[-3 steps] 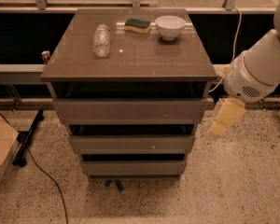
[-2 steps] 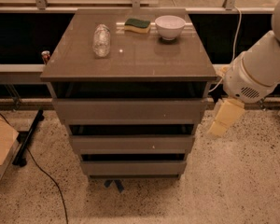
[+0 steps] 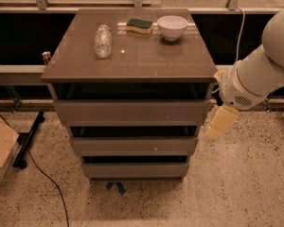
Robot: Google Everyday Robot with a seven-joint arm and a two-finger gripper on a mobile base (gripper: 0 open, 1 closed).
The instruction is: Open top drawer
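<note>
Tool (image 3: 220, 122) beside top drawer (image 3: 132, 112) edged slightly closer.

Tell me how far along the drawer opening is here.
Barely begun. Done: nothing visible; the top drawer shows only its front, no box interior. In hand: the claw hangs right of the cabinet, apart from the drawer. Left: reach the front, grip it, pull it out.

Handleless grey-brown top drawer (image 3: 132, 111); gripper (image 3: 219, 123) near its right.
</note>
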